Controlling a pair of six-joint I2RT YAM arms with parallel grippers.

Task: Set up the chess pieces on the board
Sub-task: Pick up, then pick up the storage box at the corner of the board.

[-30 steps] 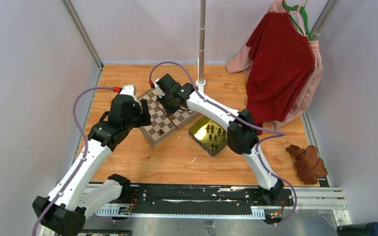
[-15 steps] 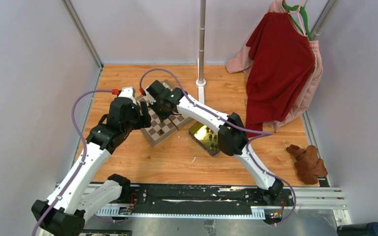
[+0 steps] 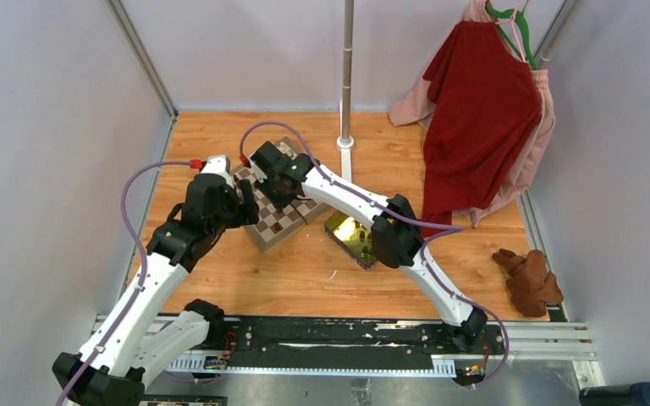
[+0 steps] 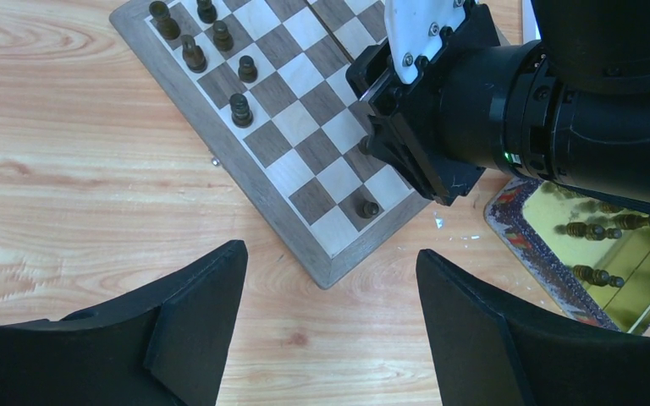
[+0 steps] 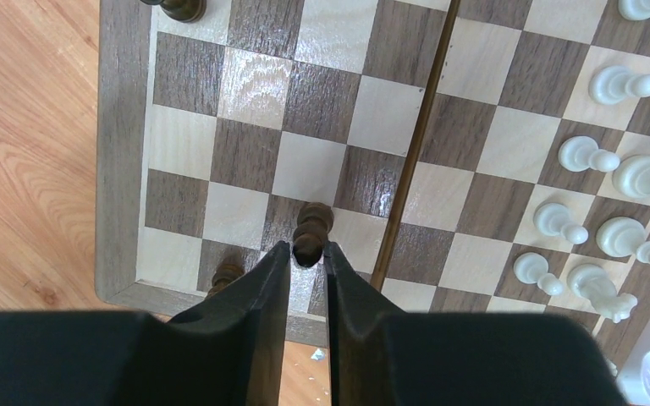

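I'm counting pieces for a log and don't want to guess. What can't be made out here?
Right wrist: the dark piece is seen from above between the pincers, so contact with the board is unclear.
Right wrist: white pieces are cut off by the right edge.
Left wrist: the tray is cut off at the right edge and covered by the right arm.
Top: pieces are too small to count.

You won't find any legible text, label, brand mark or number in any of the three views.
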